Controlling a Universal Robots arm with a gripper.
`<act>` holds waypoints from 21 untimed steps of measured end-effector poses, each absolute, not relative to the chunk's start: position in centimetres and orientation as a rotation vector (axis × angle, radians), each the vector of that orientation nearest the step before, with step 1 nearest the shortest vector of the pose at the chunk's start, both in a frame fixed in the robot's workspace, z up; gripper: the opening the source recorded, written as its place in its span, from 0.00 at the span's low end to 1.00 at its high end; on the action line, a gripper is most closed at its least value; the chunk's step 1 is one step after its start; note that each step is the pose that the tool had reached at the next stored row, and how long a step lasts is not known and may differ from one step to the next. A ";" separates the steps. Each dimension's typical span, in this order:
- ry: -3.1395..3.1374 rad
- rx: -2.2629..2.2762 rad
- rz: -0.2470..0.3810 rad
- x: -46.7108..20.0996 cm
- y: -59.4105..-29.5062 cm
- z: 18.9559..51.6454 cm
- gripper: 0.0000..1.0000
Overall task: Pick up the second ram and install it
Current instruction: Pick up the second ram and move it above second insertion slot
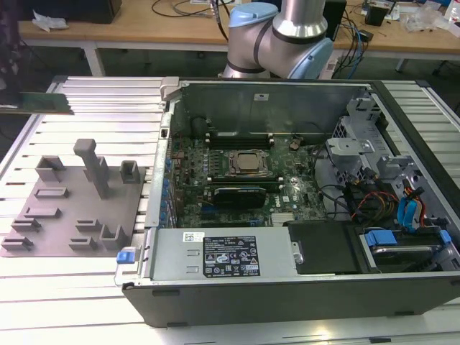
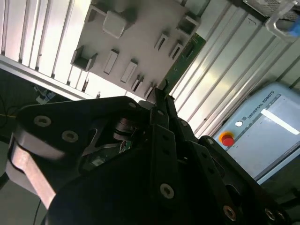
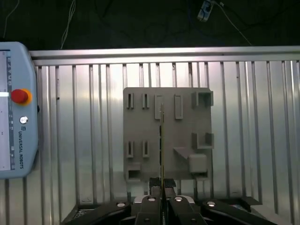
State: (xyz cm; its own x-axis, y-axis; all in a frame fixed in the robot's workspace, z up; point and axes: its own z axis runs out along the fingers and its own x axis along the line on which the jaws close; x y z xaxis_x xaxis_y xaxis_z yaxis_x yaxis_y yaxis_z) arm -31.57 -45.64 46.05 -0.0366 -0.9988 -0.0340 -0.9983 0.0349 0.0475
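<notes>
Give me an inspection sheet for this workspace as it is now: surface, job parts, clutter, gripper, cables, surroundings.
Surface: ribbed aluminium table carrying a grey fixture plate and an open computer case.
Job's things: the second ram, a green stick, held in the air on the fixture plate's side, outside the case.
Clutter: crumpled white wrapping on the wooden bench behind.
Gripper: gripper shut on the second ram.
Cables: red and black wires inside the case; loose cables on the bench.
Surroundings: teach pendant with a red button by the table's edge.
</notes>
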 end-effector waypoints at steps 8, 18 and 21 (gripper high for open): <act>-2.252 2.173 -0.094 -24.4 -45.5 45.9 0.11; -2.252 2.173 -0.094 -17.7 -45.4 45.7 0.11; -2.252 2.173 -0.094 -16.0 -45.4 45.6 0.11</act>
State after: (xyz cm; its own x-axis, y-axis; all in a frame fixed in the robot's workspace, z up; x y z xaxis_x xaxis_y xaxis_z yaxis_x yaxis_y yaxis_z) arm -15.95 -45.39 45.62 -0.0365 -0.9988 -0.0340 -0.9981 0.0347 0.0510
